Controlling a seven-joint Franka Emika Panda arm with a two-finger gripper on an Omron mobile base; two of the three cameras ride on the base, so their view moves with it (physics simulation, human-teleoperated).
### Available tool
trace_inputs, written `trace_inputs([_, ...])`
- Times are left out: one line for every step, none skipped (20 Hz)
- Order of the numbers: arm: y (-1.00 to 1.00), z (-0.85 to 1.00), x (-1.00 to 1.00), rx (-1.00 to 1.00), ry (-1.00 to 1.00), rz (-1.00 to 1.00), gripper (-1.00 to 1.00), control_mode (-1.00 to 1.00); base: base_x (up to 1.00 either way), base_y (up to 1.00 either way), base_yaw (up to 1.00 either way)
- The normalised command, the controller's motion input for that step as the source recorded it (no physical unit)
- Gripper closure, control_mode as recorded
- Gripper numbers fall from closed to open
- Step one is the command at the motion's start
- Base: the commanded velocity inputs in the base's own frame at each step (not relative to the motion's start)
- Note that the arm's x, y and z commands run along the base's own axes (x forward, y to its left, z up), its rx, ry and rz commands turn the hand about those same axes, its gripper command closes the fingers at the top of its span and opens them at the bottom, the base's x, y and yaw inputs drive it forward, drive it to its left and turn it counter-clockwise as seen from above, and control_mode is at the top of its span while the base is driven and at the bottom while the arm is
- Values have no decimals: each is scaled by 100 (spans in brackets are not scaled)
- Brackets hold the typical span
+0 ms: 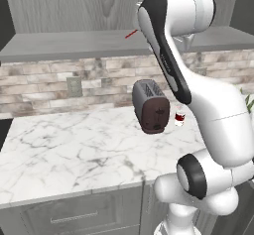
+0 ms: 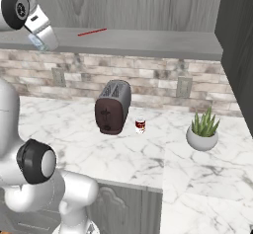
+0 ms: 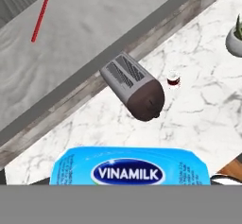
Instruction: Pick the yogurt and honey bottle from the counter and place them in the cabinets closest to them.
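Looking from the left base view, we see the white arm rise from the lower right and reach up toward the cabinets [image 1: 74, 1], whose flat grey shelf base carries a thin red stick [image 1: 131, 34]; below, the marble bench [image 1: 69, 149] holds a dark brown toaster [image 1: 150, 106] with a small red-and-white glass [image 1: 179, 118] just to its right. From the right base view, we find the gripper [image 2: 38, 39] high at the far left, level with the shelf base, with the pale blue yogurt [image 2: 35, 41] showing at its tip; the toaster stands mid-bench, the glass sits just beside it on the right, and a potted plant [image 2: 203, 130] stands well apart farther right. In the hand view, the yogurt [image 3: 130, 165] sits across the bottom, its blue face reading VINAMILK, clamped in the gripper, whose jaws are drawn in tight against the cup; beyond it lie the bench, the toaster, the glass and the grey shelf base with the red stick at the upper left.
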Motion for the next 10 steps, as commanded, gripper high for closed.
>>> trace_inputs([0,0,34,0,-3,2,100,-100,0,0,0])
trace_inputs([0,0,39,0,-4,2,100,-100,0,0,0])
trace_inputs([1,0,42,0,-4,2,100,-100,0,0,0])
trace_inputs([1,0,44,0,-4,2,100,-100,0,0,0])
trace_inputs([3,0,47,0,-3,2,100,-100,0,0,0])
trace_inputs([5,0,46,0,-3,2,100,-100,0,0,0])
trace_inputs([7,0,45,0,-2,2,100,-100,0,0,0])
trace_inputs([8,0,43,0,-2,2,100,-100,0,0,0])
trace_inputs([11,0,42,0,-3,2,100,-100,0,0,0])
trace_inputs([15,-6,41,0,-3,2,100,-100,0,0,0])
